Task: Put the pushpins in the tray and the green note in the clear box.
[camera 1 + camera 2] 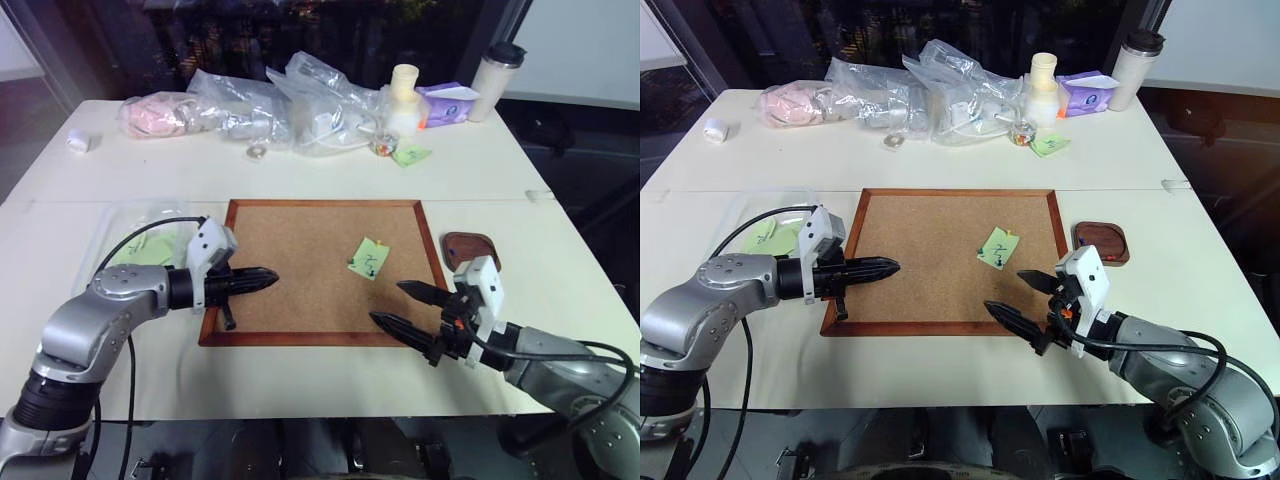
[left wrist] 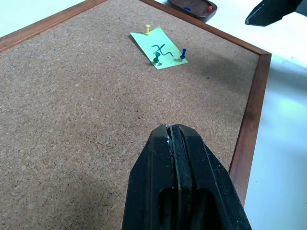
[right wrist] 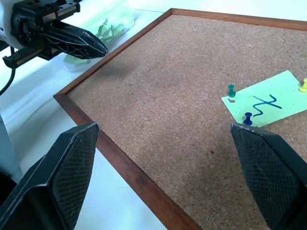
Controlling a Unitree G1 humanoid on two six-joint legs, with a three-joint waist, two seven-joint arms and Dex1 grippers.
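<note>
Left tool [image 1: 268,279] clenched empty over the cork board [image 1: 300,290]; right tool [image 1: 402,305] spread wide, grasping nothing.

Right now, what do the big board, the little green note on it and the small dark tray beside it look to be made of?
The board looks like cork, a speckled, grainy, matt tan face, in a smooth reddish-brown frame, probably wood. The green note looks like thin matt paper with a dark pen scribble, and lies flat under small pushpins. The tray looks like dark reddish-brown wood with a slight sheen, though it could be plastic.
</note>
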